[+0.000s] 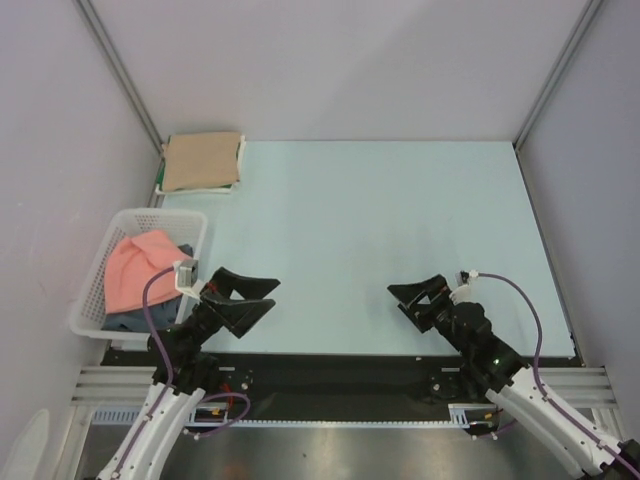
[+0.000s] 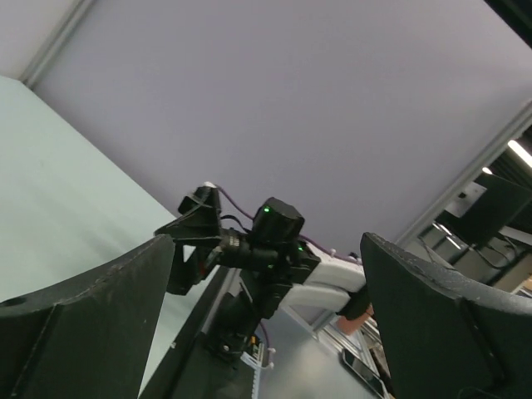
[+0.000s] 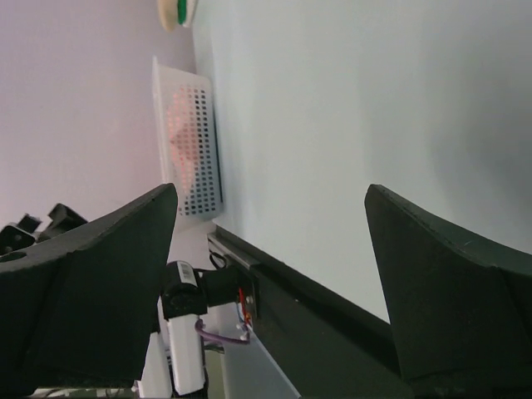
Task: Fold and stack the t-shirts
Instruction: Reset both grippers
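Top view, pale blue table (image 1: 380, 220) inside lilac walls, tan shirt (image 1: 202, 160) folded atop green shirt (image 1: 159, 184) at far-left corner, pink shirt (image 1: 135, 270) and dark shirt (image 1: 140, 322) in white basket (image 1: 95, 290) at left edge, left gripper (image 1: 272, 293) and right gripper (image 1: 400, 303) both spread wide above near edge, left wrist view, right arm (image 2: 274, 241) opposite, right wrist view, basket beyond wide jaws.

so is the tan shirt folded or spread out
Folded: the tan shirt lies as a neat rectangle at the far left, atop a green one.
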